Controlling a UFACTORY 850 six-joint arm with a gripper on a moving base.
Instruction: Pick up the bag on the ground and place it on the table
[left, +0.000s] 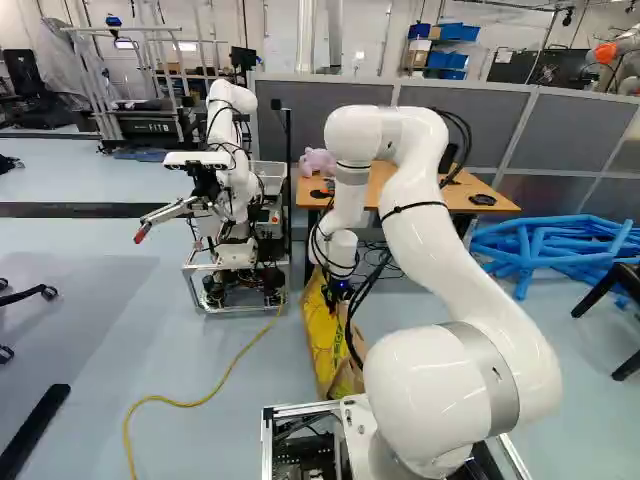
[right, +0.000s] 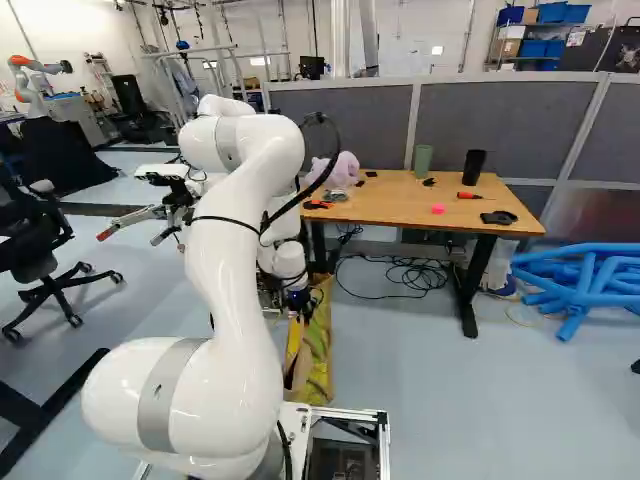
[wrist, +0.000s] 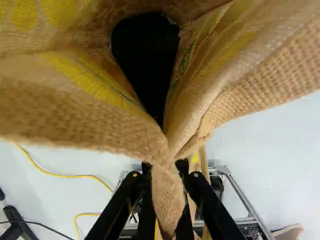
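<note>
My gripper (left: 340, 290) points down in front of the near side of the table (left: 480, 195), low over the floor, at the top of a yellow-and-brown woven bag (left: 322, 340). In the wrist view the gripper (wrist: 164, 170) is shut on the bag's rim, with burlap (wrist: 65, 117) pinched and folded between the two fingers. The bag's mouth spreads open ahead of them, with something black inside. In the right base view the bag (right: 318, 350) hangs or stands upright; whether its bottom touches the floor I cannot tell.
Another robot (left: 235, 170) stands left of the bag. A pink plush toy (right: 338, 170), a green cup (right: 423, 158) and a black cup (right: 473, 166) are on the tabletop. Blue tubes (right: 590, 280) lie right of the table; a yellow cable (left: 205, 400) crosses the floor.
</note>
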